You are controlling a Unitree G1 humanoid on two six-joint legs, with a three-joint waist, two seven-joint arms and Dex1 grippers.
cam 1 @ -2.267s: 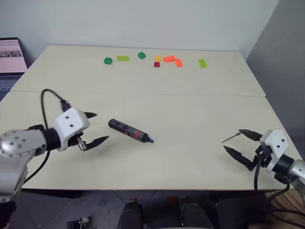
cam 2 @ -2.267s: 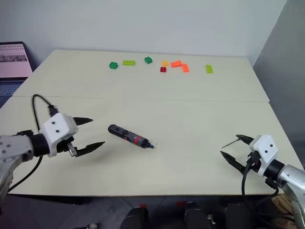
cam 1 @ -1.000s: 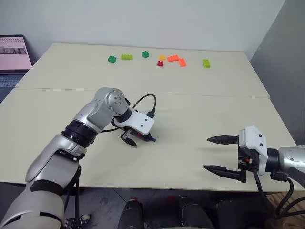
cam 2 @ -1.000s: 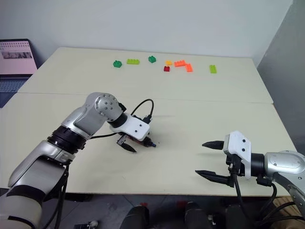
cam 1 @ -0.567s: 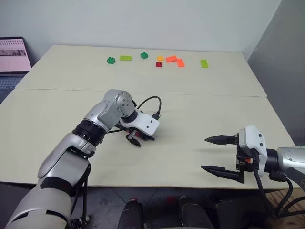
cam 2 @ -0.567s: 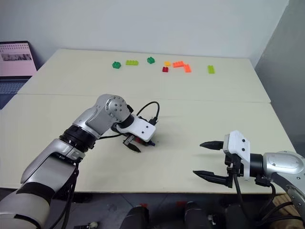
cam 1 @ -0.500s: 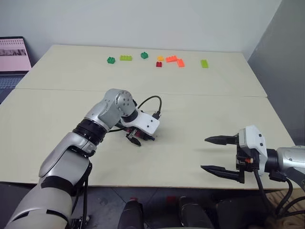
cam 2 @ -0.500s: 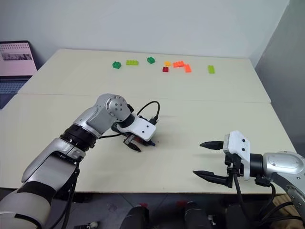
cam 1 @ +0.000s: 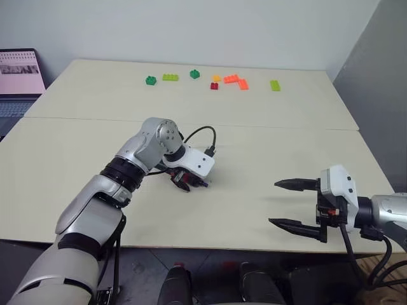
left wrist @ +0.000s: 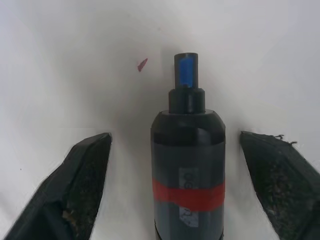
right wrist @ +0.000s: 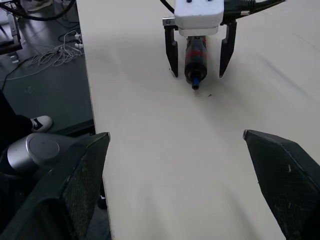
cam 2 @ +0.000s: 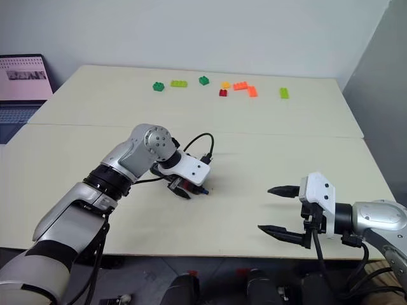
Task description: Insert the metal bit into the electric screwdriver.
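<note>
Screwdriver lying mid-bench, tip pointing right, between the open, not-touching jaws of the left gripper; white label on its body near the red band, print too small to read, rear end cut off. Right gripper near the bench's right front edge, jaws wide open, empty. Laptop far left, screen text illegible.
</note>
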